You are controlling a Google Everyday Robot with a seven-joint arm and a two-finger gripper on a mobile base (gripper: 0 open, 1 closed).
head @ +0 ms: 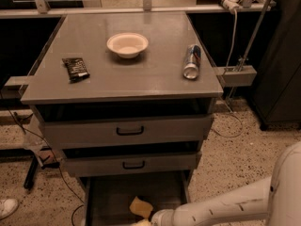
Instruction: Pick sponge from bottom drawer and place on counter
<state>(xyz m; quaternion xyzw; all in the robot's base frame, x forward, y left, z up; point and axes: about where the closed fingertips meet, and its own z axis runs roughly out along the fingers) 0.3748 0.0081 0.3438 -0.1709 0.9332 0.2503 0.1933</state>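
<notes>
Far up and left of gripper [149, 221]: dark snack packet [75, 68], flat on counter [141, 79].
Left of gripper, same level: bottom drawer [106, 197], pulled open, grey floor exposed.
High above, slightly left: white bowl [127, 44] on counter.
Just above gripper, a touch left: sponge [141, 206], lying on drawer floor, not lifted.
Gripper itself: low in the drawer at lower edge of view, mostly cut off. Spread or closed: cannot tell. Contact with sponge: not confirmed.
High above, to the right: can [192, 61] on its side on counter.
Right of gripper: white arm [221, 211] reaching in from lower right.
Progress, as judged: drawer open, reach into it made. Grasp, lift and transfer to counter all outstanding.
</notes>
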